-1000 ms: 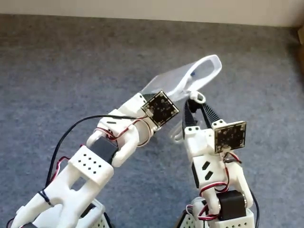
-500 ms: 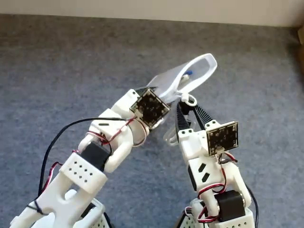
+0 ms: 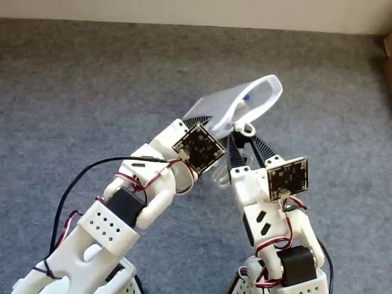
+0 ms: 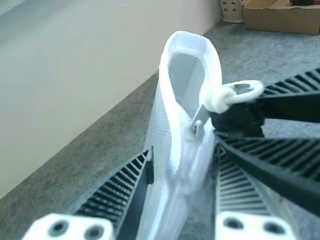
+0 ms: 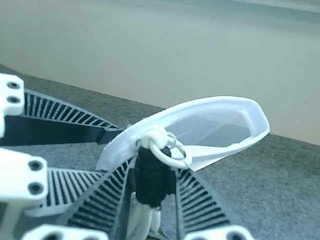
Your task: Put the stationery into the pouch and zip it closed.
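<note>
Two white robot arms reach from the near edge over a grey carpeted table (image 3: 73, 79) and hold a pouch between them, off the surface. On the left, the left gripper (image 4: 180, 160) is part open around the near end of the pouch (image 3: 228, 101), one ribbed black finger to each side of it. The pouch is translucent white and points away toward the far right. Its near part looks zipped flat, but its far end gapes open in a rounded loop. Through the wall near that open end shows a small blue thing (image 3: 246, 96), too small to identify, though it is probably a piece of the stationery. Just to the right, the right gripper (image 5: 152, 167) is pinched shut on the zipper pull (image 5: 167, 147), a black tab with a white ring, which sits partway along the top seam. As a judgement, the loading appears done, as no loose stationery lies on the table. The zipping is under way, with the far stretch of the zip left to close.
</note>
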Robot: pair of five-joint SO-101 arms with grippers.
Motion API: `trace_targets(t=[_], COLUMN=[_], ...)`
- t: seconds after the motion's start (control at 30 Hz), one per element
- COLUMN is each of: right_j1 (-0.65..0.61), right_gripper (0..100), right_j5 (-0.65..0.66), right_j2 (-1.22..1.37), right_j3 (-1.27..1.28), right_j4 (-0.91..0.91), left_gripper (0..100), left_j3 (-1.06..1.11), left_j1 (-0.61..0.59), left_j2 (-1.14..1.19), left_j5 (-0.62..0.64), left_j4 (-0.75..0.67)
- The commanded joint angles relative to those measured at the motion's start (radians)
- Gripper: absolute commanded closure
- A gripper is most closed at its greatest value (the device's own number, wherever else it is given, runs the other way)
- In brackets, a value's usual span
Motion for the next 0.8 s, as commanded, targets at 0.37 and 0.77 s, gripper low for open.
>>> trace_targets(t=[0.37, 0.77], right_j1=[-0.012, -0.007], right_gripper=[99.4, 99.4], right_j5=[0.014, 0.014], right_j2=[-0.013, -0.013], right_j3=[-0.077, -0.077], right_j4=[0.004, 0.002], left_gripper=[86, 93], left_j3=[0.019, 0.053], left_j1=[0.016, 0.079], left_j2=[-0.028, -0.03], left_j5=[0.009, 0.009], left_j4=[-0.003, -0.003])
